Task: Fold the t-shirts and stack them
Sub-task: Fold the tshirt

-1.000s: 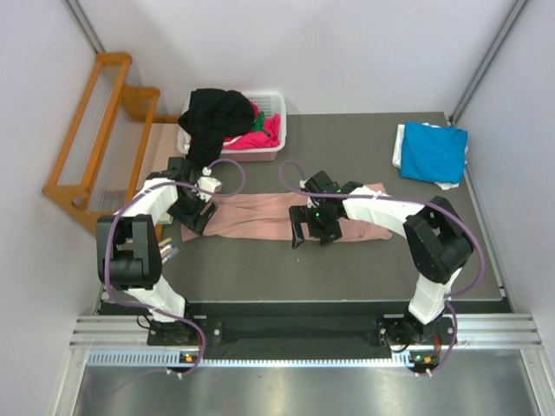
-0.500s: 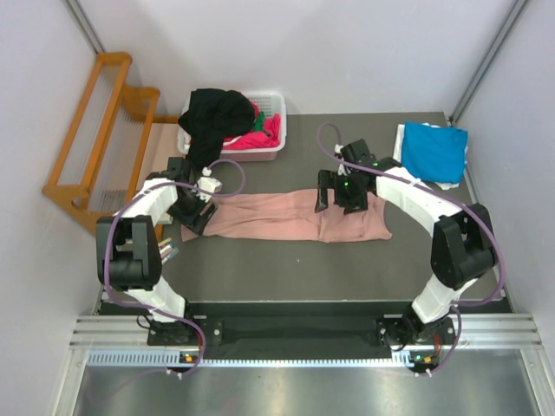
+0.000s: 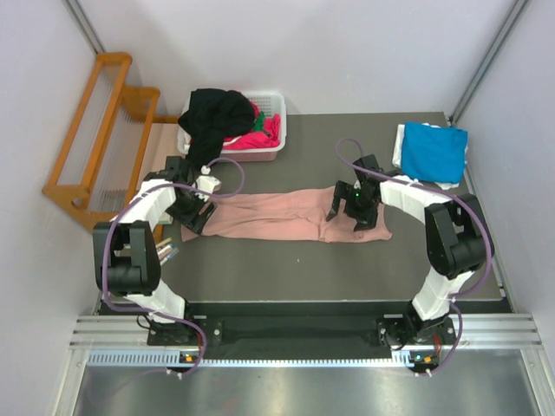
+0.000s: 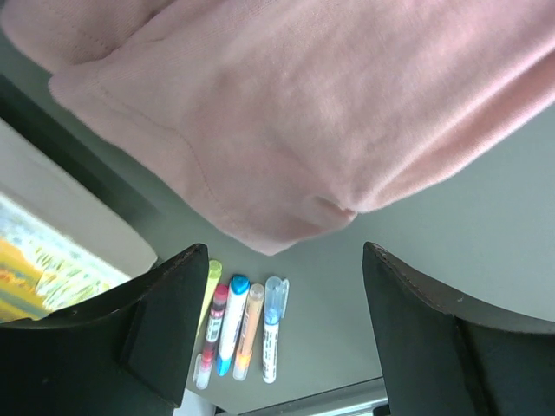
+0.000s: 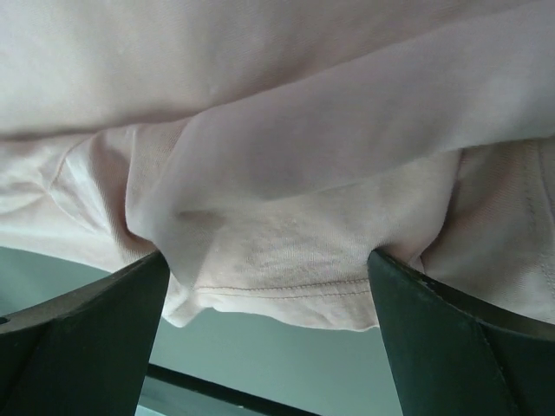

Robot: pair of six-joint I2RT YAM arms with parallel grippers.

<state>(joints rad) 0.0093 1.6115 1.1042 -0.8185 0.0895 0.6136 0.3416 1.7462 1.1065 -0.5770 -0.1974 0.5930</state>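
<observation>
Salmon-pink t-shirt [image 3: 269,215] lies stretched flat on the counter [image 3: 347,269], spanning from the left gripper [image 3: 192,212] to the right gripper [image 3: 349,211].

Left gripper: fingers spread, nothing between them, shirt's end just ahead of the tips. Markers [image 4: 236,329] lie on the counter below it.

Right gripper: fingers spread wide, down on the shirt, with a bunched fold of cloth between them. No pinch visible.

White basket [image 3: 276,102], beyond the left gripper, holds a black shirt [image 3: 217,117] draped over its rim plus a magenta shirt [image 3: 260,139] and a green one [image 3: 259,119]. Folded blue t-shirt [image 3: 434,152] sits beyond the right gripper, well apart.
</observation>
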